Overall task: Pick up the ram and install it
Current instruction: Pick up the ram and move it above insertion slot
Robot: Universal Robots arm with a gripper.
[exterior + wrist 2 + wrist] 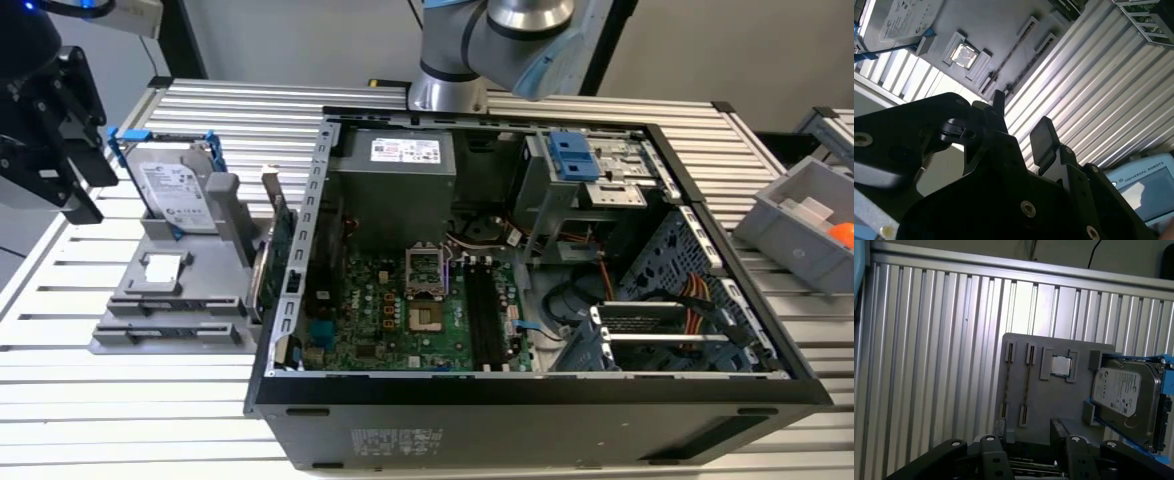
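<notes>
Slatted metal worktop (160, 410) carries a grey holder (1054, 400), in which two ram sticks (1026, 390) are stood on edge. The hand (1028, 432) is held above them, fingers spread, nothing gripped. Nothing has been lifted or fitted into the open computer case (534, 420) yet.

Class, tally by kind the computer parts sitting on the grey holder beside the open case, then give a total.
Hard drive: 1
Processor chip: 1
RAM sticks: 2
Expansion card: 1
Total: 5
</notes>
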